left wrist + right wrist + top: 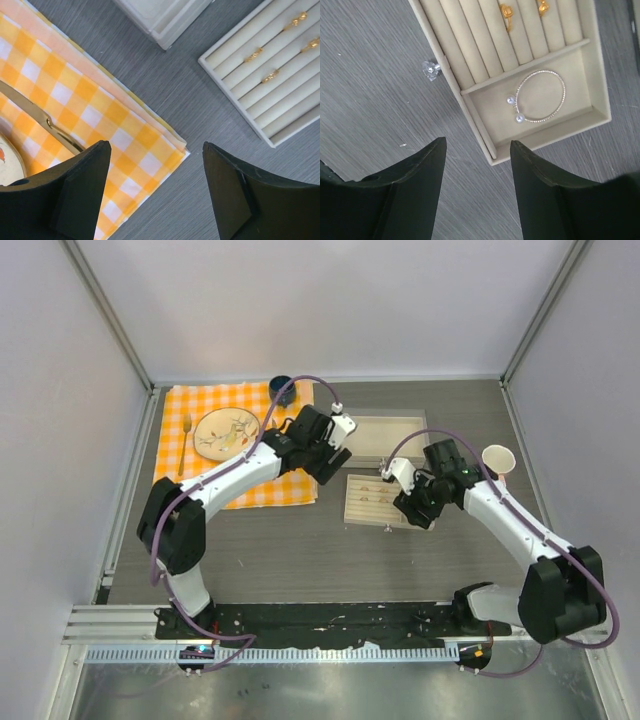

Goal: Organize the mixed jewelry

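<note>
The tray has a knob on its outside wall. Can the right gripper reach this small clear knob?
Probably yes. The right gripper is open nearby, with nothing between it and the clear knob. The knob is fixed to the tray wall, which may crowd one finger.

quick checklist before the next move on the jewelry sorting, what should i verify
1. Right pincer open and empty: ok.
2. Left pincer open and empty, over the corner of the checked cloth: ok.
3. Silver hoop lying flat in the wide compartment of the tray: ok.
4. Gold rings seated in the tray's grooves: ok.
5. All pieces inside the tray: ok. A small clear knob is fixed to the outside of the tray.
6. Stray pieces elsewhere: cannot tell, too small in the top view.
</note>
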`<state>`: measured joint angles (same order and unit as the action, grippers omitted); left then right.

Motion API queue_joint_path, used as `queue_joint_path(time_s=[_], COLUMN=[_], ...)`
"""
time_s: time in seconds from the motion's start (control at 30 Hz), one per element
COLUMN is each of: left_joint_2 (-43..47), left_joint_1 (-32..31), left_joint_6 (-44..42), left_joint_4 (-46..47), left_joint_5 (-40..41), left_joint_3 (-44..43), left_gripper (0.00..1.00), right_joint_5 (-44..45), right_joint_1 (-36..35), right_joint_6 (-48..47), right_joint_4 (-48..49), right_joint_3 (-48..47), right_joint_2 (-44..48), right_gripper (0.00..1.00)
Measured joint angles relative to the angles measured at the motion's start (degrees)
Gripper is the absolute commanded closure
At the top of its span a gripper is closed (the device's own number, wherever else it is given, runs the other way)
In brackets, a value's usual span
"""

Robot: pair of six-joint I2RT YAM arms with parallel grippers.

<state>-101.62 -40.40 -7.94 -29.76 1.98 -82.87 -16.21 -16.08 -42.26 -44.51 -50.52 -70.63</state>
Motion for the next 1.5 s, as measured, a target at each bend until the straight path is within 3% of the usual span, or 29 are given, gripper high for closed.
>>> queue_joint_path(time_s=[0.53,0.83,1.5], left_joint_2=[0.0,0.0,0.0], left_joint_1=[6.75,7.74,8.48], left_joint_6=[-0.04,-0.26,-1.38], left_joint_4=[-0.07,-0.09,-0.07], left_joint_5=[-1.55,-2.73,-3.41], left_joint_3=[0.13,0.22,0.22], left_gripper=[0.22,0.22,0.22], right_joint_5=[5.77,8.66,10.23], right_joint_1=[-7.56,-9.16,-11.58], right_joint_6=[-4.37,-6.14,-8.7], right_joint_4=[3.26,4.76,8.04], right_joint_3=[0.39,0.55,1.36], right_joint_2=[-8.07,-12.04,-16.68], right_gripper=[0.43,0.44,0.57])
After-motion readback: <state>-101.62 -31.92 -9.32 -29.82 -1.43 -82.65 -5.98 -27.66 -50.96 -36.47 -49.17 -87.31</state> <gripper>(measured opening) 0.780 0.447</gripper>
